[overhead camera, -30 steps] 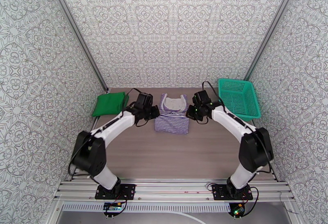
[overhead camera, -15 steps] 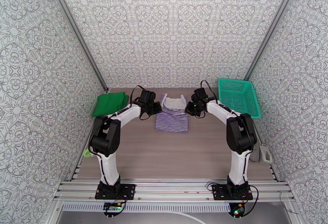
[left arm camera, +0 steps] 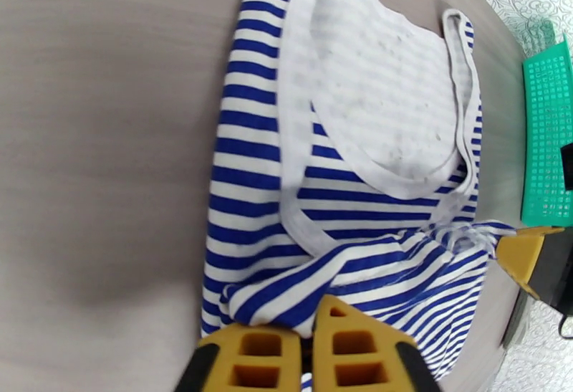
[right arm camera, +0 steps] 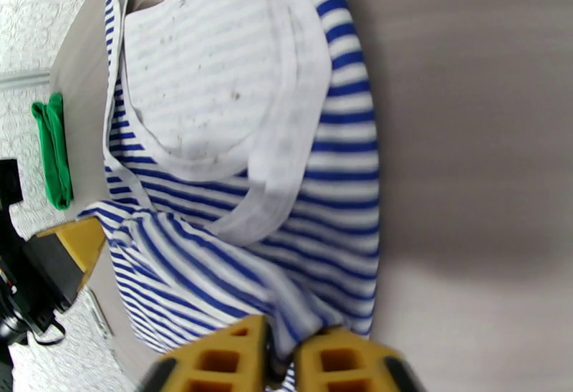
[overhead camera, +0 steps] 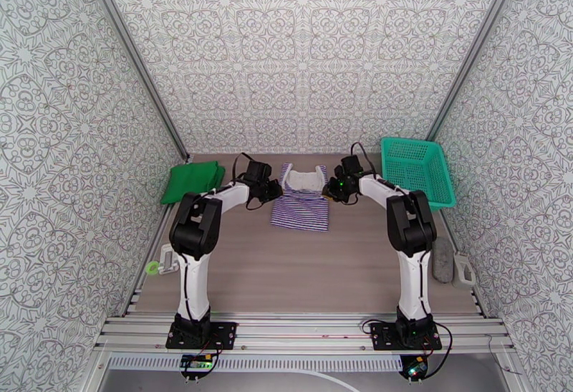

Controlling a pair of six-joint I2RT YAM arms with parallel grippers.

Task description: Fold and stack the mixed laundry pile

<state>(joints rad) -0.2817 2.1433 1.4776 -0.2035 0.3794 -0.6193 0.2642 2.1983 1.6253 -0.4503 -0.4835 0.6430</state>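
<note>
Top external view puts the green T-shirt at far left, the striped top lying at centre. Our left gripper and right gripper each pinch its folded-over edge with narrow jaws; we should lay both corners down level, then release together
</note>
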